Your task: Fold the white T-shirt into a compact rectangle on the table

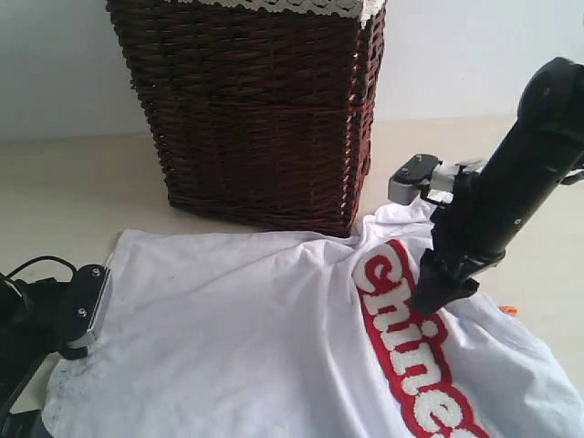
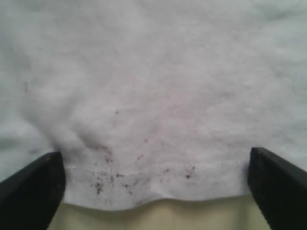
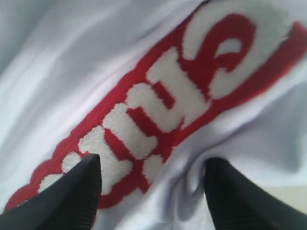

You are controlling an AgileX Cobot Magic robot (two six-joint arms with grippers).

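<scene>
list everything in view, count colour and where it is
white T-shirt: 1, white with red-outlined lettering, spread on the table in front of the basket
orange tag: 1, orange, at the shirt's right edge in the exterior view
table: 1, pale cream, under the shirt and basket
wicker basket: 1, dark brown, behind the shirt
lace trim: 1, white, along the basket's top
wall: 1, pale grey-white, behind the basket
left gripper: 1, black, open, at the shirt's hem
right gripper: 1, black, open, over the lettering
</scene>
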